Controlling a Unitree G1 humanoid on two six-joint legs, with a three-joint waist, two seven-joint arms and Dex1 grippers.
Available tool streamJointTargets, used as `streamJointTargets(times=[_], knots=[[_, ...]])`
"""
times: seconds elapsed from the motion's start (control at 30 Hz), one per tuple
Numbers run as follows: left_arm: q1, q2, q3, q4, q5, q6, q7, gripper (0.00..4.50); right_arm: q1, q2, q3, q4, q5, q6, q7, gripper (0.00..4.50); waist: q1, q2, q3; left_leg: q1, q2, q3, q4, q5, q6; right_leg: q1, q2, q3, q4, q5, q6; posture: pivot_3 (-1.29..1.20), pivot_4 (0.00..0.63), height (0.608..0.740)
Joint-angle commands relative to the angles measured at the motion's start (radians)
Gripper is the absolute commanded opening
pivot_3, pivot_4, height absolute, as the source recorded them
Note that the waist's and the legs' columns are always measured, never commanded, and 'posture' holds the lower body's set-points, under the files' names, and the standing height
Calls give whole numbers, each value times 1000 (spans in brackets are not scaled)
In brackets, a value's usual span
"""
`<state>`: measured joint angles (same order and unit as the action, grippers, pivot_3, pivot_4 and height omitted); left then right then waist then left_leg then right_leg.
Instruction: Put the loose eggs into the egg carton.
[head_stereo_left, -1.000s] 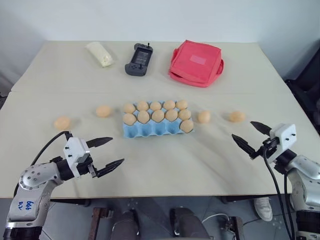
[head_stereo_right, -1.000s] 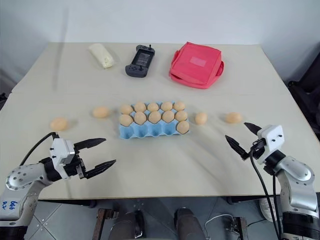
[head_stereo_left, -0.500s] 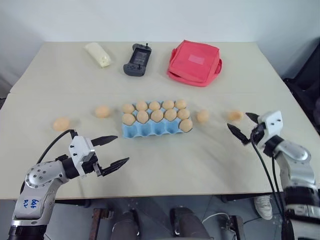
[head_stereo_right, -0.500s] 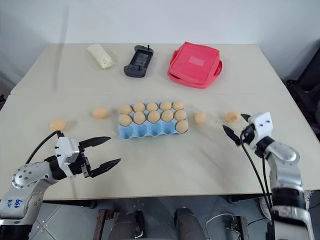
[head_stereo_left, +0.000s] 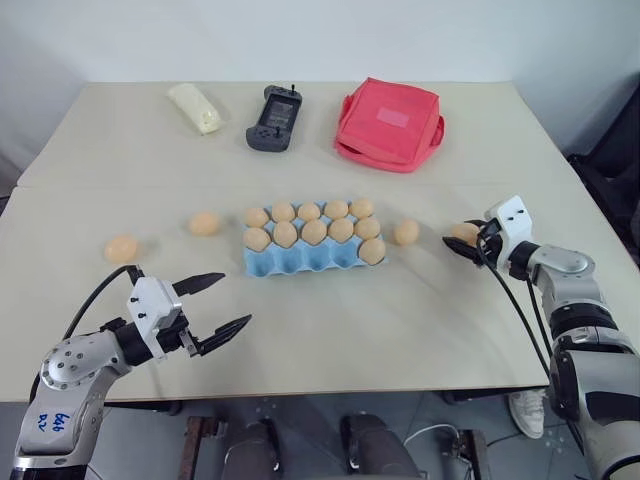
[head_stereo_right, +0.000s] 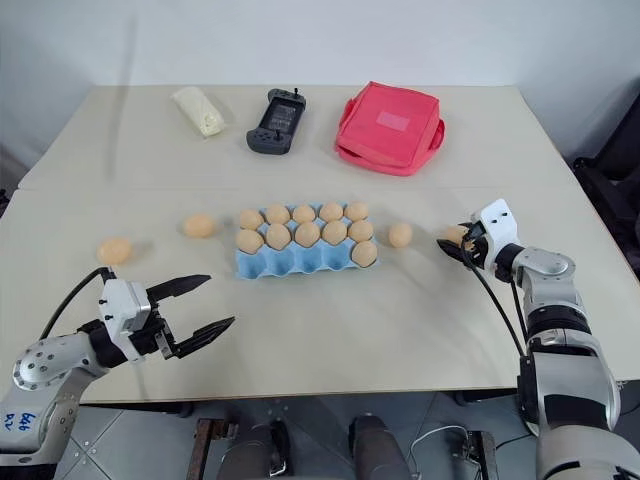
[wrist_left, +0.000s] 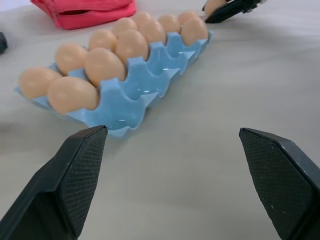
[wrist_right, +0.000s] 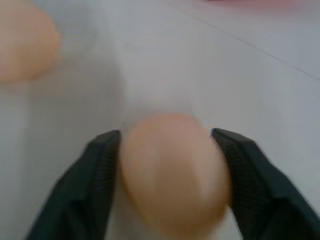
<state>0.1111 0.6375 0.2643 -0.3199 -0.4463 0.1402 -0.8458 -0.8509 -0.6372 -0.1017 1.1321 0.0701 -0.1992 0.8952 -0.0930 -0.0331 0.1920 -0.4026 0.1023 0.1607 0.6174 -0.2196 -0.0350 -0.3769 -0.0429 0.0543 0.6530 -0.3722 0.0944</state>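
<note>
- Beige tabletop (head_stereo_left: 330, 340), seen from above, carries all objects; a pale wall stands behind its far edge.
- Left gripper (head_stereo_left: 218, 304) hangs over the near left part of the table, its two black fingers spread wide apart with nothing between them; it points toward the egg carton and is well apart from it.
- Right gripper (head_stereo_left: 463, 240) lies low at the right side of the table; in the right wrist view its two fingers (wrist_right: 100, 175) press against both sides of a loose egg (wrist_right: 172, 170), which sits on the tabletop.
- Egg carton (head_stereo_left: 300, 262), light blue moulded plastic, sits near the table's centre. Its near row of cups is empty except for one egg at the right end; the middle and far rows each hold five tan-brown eggs (head_stereo_left: 315, 232).
- Second loose egg (head_stereo_left: 406, 232) rests on the table just to the right of the carton, between it and the gripped egg.
- Two further loose eggs lie to the left of the carton: one (head_stereo_left: 205, 223) near it, the other (head_stereo_left: 122, 248) farther left and slightly nearer the front edge.
- Far part of the table, left to right: a pale cream oblong packet (head_stereo_left: 197, 107), a dark grey handheld game controller (head_stereo_left: 274, 118), and a red fabric pouch (head_stereo_left: 390, 125).
</note>
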Motion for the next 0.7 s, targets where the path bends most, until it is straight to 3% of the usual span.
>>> streamJointTargets(times=[0.03,0.13,0.23,0.4,0.53,0.7], knots=[[11,-6,39,-44,-23,-14,15,4500,-19,6,-24,-45,38,-27,61,1929,-6,0,0,0,0,0,0,0,0,0,0,0,0,0,0,0,150,740],[18,-7,61,-44,-31,-9,28,4500,2,39,-20,-170,84,17,145,1929,-20,0,0,0,0,0,0,0,0,0,-1,0,0,1,1,0,150,740],[33,-2,91,-34,-40,-8,28,4500,69,93,15,-444,152,159,205,1929,-23,0,0,0,2,0,0,0,0,0,0,1,1,1,1,0,150,740],[51,5,136,4,-42,-14,19,4500,153,195,108,-863,216,396,160,1929,-20,0,0,0,5,-1,-1,-1,-3,-2,1,0,3,0,0,0,150,740],[59,2,149,28,-41,-19,8,4500,152,247,153,-913,203,450,118,1929,-15,-1,0,-1,4,-1,-1,-1,-2,-3,-1,-1,3,0,-1,0,150,740],[75,-3,159,44,-39,-23,6,4500,151,311,227,-840,145,390,100,1929,-18,-1,-1,-1,2,0,-1,-4,-1,-3,-4,-9,2,-1,-2,0,150,740]])
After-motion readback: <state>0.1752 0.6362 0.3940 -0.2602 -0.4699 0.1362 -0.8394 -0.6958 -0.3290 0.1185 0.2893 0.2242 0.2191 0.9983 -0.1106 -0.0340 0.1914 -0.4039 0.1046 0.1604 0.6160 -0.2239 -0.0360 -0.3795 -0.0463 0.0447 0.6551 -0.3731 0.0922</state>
